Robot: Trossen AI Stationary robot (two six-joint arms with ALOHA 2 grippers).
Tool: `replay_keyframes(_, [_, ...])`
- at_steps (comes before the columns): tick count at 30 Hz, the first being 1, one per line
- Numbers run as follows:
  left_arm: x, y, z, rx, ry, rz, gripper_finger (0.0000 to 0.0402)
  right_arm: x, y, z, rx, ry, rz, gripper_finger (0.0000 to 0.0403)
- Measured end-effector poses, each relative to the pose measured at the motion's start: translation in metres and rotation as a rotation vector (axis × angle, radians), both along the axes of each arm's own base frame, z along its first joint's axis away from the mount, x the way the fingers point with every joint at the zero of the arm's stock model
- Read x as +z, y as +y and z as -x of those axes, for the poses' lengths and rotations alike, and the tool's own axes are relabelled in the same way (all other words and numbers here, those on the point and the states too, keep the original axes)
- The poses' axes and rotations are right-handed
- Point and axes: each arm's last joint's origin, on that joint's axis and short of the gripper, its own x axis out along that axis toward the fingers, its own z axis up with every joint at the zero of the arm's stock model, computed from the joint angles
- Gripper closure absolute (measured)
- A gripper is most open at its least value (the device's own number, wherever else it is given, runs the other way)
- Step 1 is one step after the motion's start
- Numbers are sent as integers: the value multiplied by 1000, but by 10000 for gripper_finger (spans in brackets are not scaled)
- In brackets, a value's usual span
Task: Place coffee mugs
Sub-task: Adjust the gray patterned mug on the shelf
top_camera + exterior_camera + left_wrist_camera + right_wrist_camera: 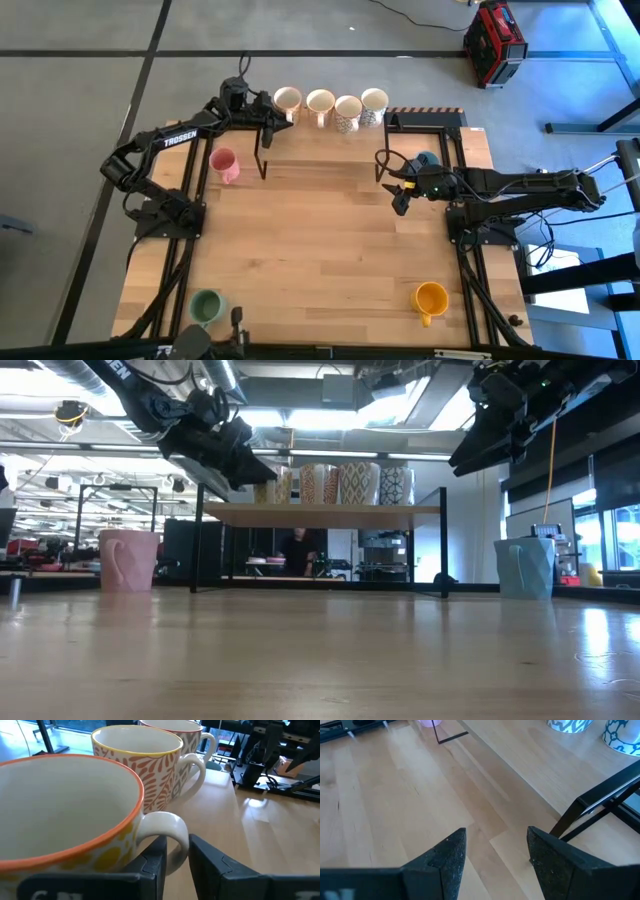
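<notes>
Mugs stood four in a row on the shelf; our left hand straddled the end mug's handle, fingers closed, gripping it. Our right hand hung open, empty.

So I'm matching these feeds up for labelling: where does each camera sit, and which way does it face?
High view: overhead, straight down on the table; both arms, left claw at the shelf mugs, right claw over the table.
Low view: tabletop height, level toward the shelf; arms enter from above.
Left wrist view: on the left arm, facing the orange-rimmed mug; its fingers straddle the handle.
Right wrist view: on the right arm, looking down at the table; open fingers show.
Shared: high and low views both show the pink mug and the four shelf mugs.
</notes>
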Motion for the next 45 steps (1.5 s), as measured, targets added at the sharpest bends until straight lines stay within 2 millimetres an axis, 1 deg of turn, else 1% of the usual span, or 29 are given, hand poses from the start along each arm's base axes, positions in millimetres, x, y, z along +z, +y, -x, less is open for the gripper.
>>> replay_keyframes(8, [0, 0, 0, 5, 2, -1, 329, 0, 0, 0, 0, 0, 0, 204])
replay_keyframes(14, [7, -6, 2, 18, 14, -10, 327, 0, 0, 0, 0, 0, 0, 204])
replay_keyframes(16, [8, -7, 3, 24, 18, -8, 320, 0, 0, 0, 1, 0, 0, 204])
replay_keyframes(23, [6, -10, 7, 43, 69, 5, 272, 0, 0, 0, 2, 2, 2, 204])
replay_keyframes(28, [11, -14, 11, 78, 91, -13, 263, 0, 0, 0, 3, 1, 2, 204])
replay_keyframes(34, [28, -28, 20, 94, 88, -42, 263, 0, 0, 0, 3, 2, 2, 204])
replay_keyframes(39, [51, -45, 28, 112, 20, -59, 262, 0, 0, 0, 11, 7, 14, 204])
replay_keyframes(42, [68, -58, 23, 84, -34, -63, 262, 0, 0, 0, 24, 17, 38, 204])
replay_keyframes(45, [83, -72, 8, 18, -80, -80, 262, 1, -1, 0, 12, 14, 57, 204])
